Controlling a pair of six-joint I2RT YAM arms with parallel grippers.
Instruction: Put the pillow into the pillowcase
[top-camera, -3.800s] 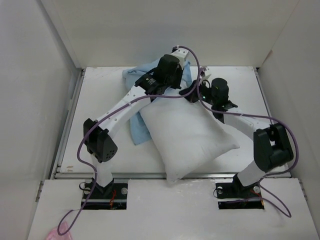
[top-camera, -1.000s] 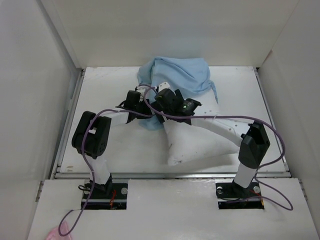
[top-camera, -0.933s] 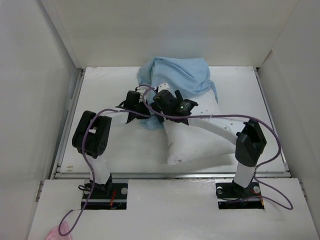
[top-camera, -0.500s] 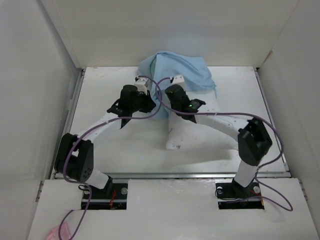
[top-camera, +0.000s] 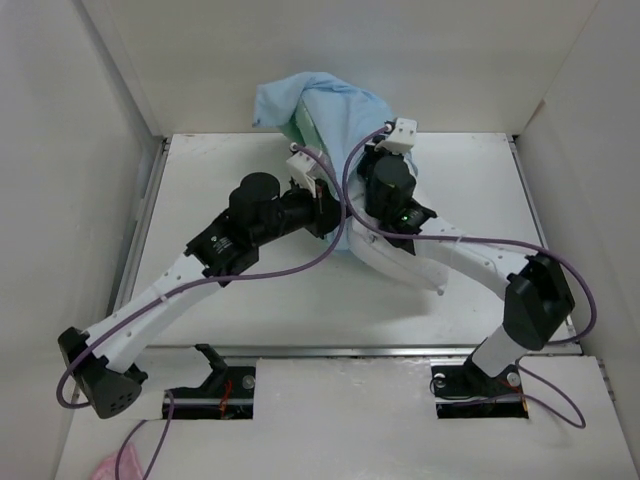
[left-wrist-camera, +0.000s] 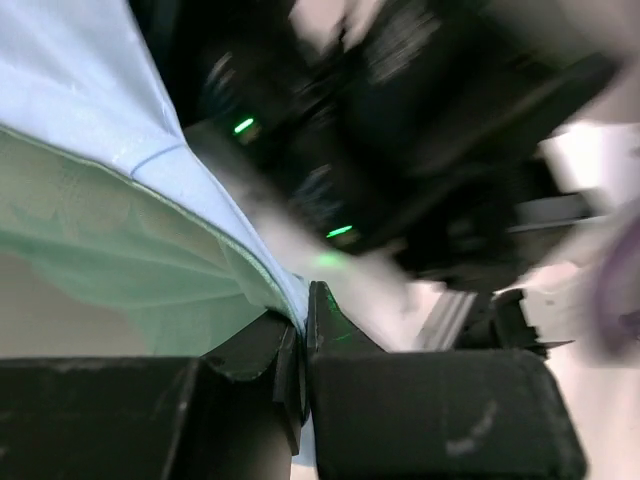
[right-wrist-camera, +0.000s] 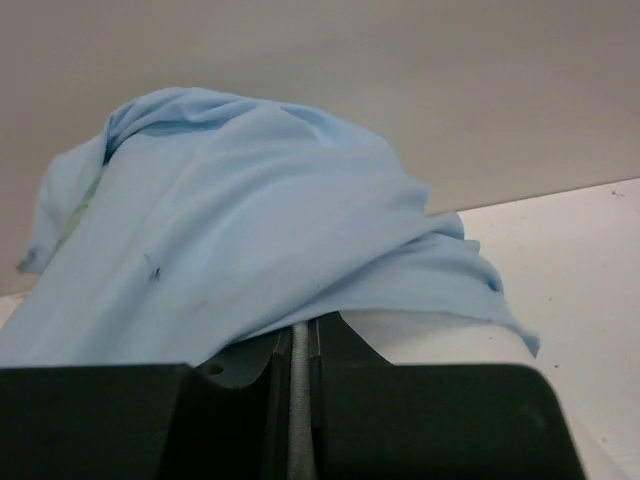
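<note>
The light blue pillowcase (top-camera: 325, 108) is lifted into a peak at the back centre, with its green inner face (top-camera: 303, 126) showing at the mouth. The white pillow (top-camera: 405, 262) lies below it, its far end under the cloth. My left gripper (top-camera: 333, 212) is shut on the pillowcase's edge (left-wrist-camera: 180, 190), with blue cloth pinched between its fingertips (left-wrist-camera: 322, 318). My right gripper (top-camera: 368, 158) is shut on the pillowcase (right-wrist-camera: 250, 230), which drapes over its fingers (right-wrist-camera: 335, 345). A white patch of pillow (right-wrist-camera: 410, 342) shows beneath the cloth.
White walls enclose the table (top-camera: 200, 180) on the left, back and right. The back wall (right-wrist-camera: 400, 90) stands close behind the lifted cloth. The two wrists sit close together, and purple cables (top-camera: 300, 265) loop around both arms.
Both grippers have risen, pulling the pillowcase up into a peak. The left arm has stretched out. Less of the pillow shows than before.
</note>
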